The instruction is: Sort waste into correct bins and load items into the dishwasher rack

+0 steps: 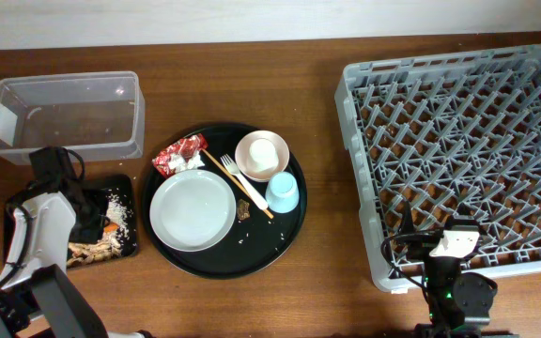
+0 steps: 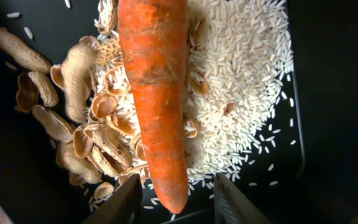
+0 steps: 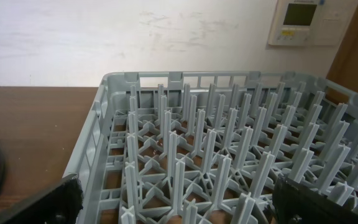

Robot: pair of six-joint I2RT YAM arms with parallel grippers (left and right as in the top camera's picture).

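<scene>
Left gripper hangs over the flat black tray, jaws parted partway. The carrot pokes its tip between the fingers with a sliver of gap on each side, not pinched. It lies lengthwise across the white rice, peanut shells heaped just beside it. Right gripper is spread wide and empty, facing the grey rack. Over on the round tray — plate, bowl, blue cup, fork, wrapper
</scene>
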